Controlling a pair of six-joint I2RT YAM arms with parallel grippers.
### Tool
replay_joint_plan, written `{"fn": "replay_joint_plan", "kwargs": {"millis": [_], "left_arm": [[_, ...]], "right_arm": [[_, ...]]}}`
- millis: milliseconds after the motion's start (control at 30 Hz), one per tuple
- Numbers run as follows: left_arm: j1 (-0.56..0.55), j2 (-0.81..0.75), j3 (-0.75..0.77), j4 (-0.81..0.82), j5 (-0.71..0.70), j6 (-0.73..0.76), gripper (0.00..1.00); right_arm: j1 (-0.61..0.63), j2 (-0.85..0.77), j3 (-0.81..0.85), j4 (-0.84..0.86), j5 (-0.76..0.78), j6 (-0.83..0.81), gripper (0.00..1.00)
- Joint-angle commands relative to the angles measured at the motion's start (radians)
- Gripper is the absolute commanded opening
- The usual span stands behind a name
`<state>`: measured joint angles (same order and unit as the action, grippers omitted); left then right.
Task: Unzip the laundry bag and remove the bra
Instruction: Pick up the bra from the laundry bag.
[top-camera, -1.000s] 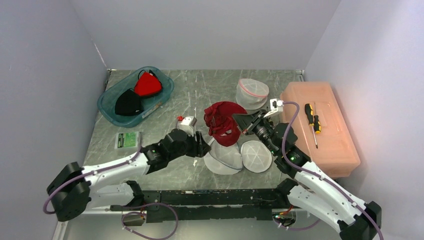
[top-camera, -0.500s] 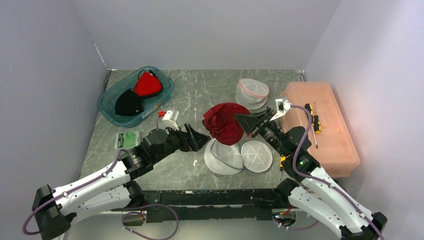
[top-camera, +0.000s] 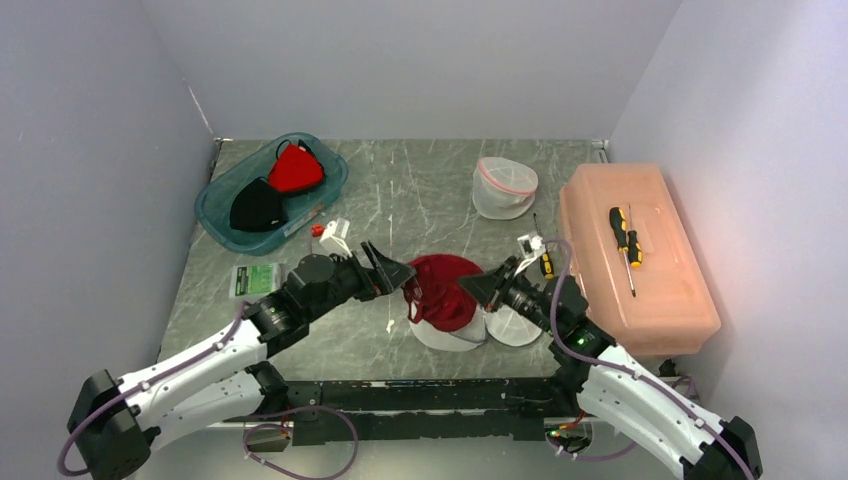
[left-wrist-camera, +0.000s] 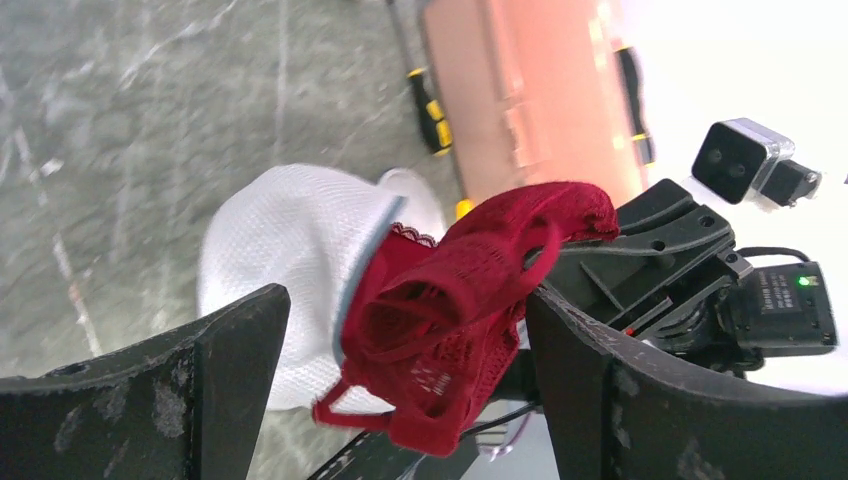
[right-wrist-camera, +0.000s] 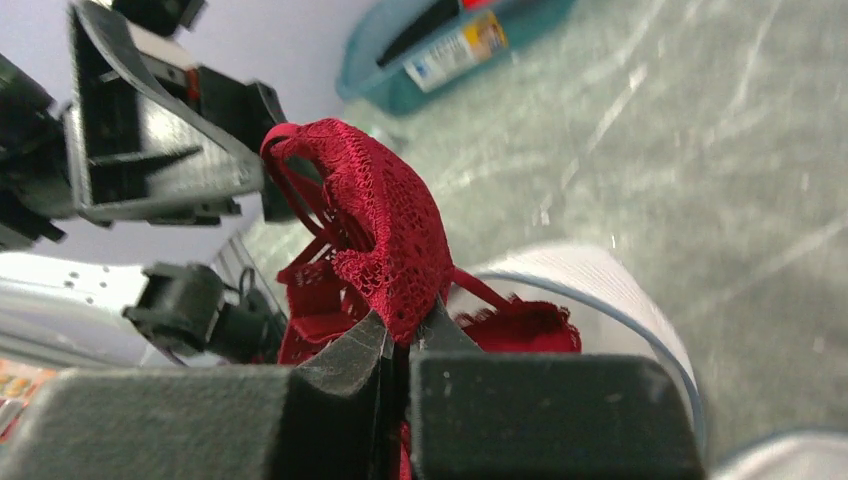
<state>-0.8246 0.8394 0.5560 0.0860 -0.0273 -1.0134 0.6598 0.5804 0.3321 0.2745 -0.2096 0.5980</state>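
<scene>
The red bra (top-camera: 440, 290) hangs from the right hand (top-camera: 478, 289), whose 2 fingers are clamped on its lace, its lower end trailing into the open white laundry bag (top-camera: 445, 337) on the table (top-camera: 400, 200). The left hand (top-camera: 395, 272) is just beside the bra, fingers spread apart

light bright, even | glare: left wrist view's top-right blown white | right tool (right-wrist-camera: 400, 340) defocused

White-shelled arms (top-camera: 190, 362), black joints (top-camera: 318, 276), purple cables (top-camera: 567, 270), scuffed matte-black left gripper (left-wrist-camera: 405, 300)
</scene>
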Motion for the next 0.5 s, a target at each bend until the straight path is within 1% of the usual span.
{"fn": "replay_joint_plan", "kwargs": {"millis": [0,100,200,233,267,300,400,467], "left_arm": [[0.007,0.05,-0.054,0.017,0.018,-0.038,0.93],[0.019,0.095,-0.082,0.051,0.048,-0.045,0.93],[0.033,0.146,-0.084,0.089,0.096,-0.045,0.92],[0.037,0.163,-0.078,0.095,0.113,-0.04,0.92],[0.037,0.177,-0.069,0.097,0.126,-0.031,0.92],[0.038,0.197,-0.058,0.095,0.139,-0.016,0.91],[0.039,0.231,-0.03,0.085,0.162,0.016,0.9],[0.038,0.247,-0.02,0.084,0.167,0.03,0.9]], "right_arm": [[-0.002,-0.035,-0.102,-0.007,-0.02,0.119,0.0],[-0.002,-0.046,-0.137,-0.031,0.003,0.15,0.0],[-0.003,-0.038,-0.138,-0.09,0.024,0.171,0.0],[-0.002,-0.039,-0.136,-0.119,0.034,0.18,0.04],[-0.003,-0.043,-0.133,-0.144,0.043,0.186,0.09],[-0.003,-0.05,-0.129,-0.168,0.051,0.192,0.17],[-0.002,-0.076,-0.114,-0.246,0.075,0.208,0.47],[-0.002,-0.082,-0.088,-0.317,0.096,0.222,0.63]]}}
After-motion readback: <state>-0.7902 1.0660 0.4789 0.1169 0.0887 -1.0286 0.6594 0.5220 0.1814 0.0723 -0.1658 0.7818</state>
